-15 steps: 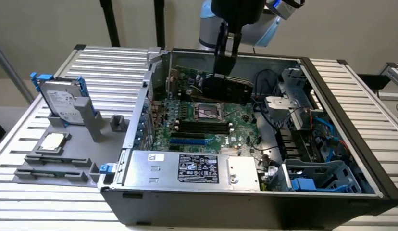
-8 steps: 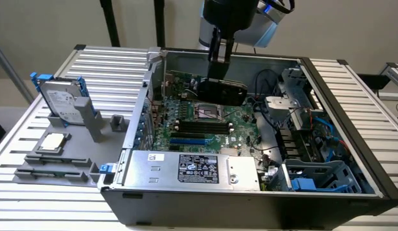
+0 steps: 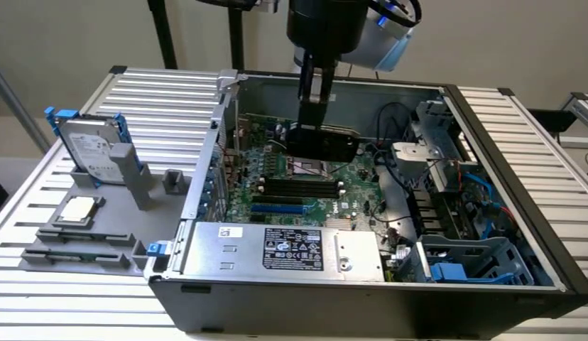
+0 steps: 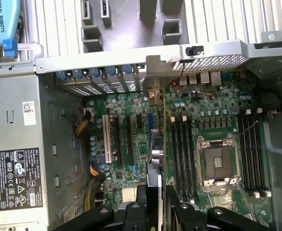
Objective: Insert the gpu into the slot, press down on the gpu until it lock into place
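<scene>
Gpu, a flat card of green circuit board under a black shroud, held in the air above the motherboard, outside the slot.

The black two-fingered gripper reaches down from above with its fingers clenched on the gpu's upper edge. The card hangs over the middle of the green motherboard, nearer the far wall of the open grey metal computer case in the exterior view. The long, narrow bright-blue plastic slot lies uncovered and apart from the card, toward the case's near edge. It sits just beside the silver metal power supply box with its black label. The parallel black memory slots run between card and slot. Outside the case, at the exterior view's left, a grey hard drive with blue rails stands in a grey holder on the ribbed aluminium table.
</scene>
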